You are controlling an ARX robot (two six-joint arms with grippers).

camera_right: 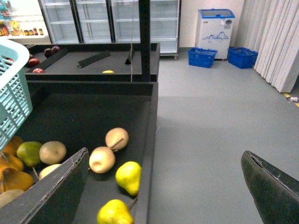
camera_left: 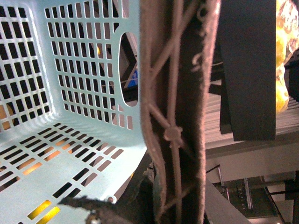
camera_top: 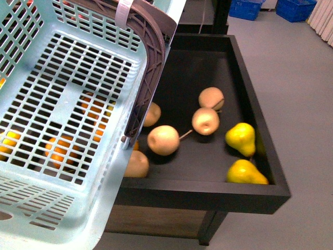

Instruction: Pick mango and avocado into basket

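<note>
In the front view, you are looking at the basket hanging tilted over one end of the black tray. Its brown-grey handle is standing up along the side nearest the tray's middle, with a white zip tie at the top. Nothing is lying inside the basket. Orange fruits are showing through its slotted floor from the tray beneath. Tan pears and two yellow pears are sitting on the tray's open part. Neither arm is showing here.

In the left wrist view, the handle is running right in front of the camera, with the basket's bare inside beyond it. A frayed dark edge is poking in beside the handle. The left jaws are gripping it.

In the right wrist view, the right gripper is hovering with its fingers spread wide and nothing between them. It is hanging over the tray's wall. Tan pears, yellow pears and a green fruit are lying in the tray. A corner of the basket is showing well apart from the jaws. You cannot pick out the two fruits to be collected for certain in any view.
</note>
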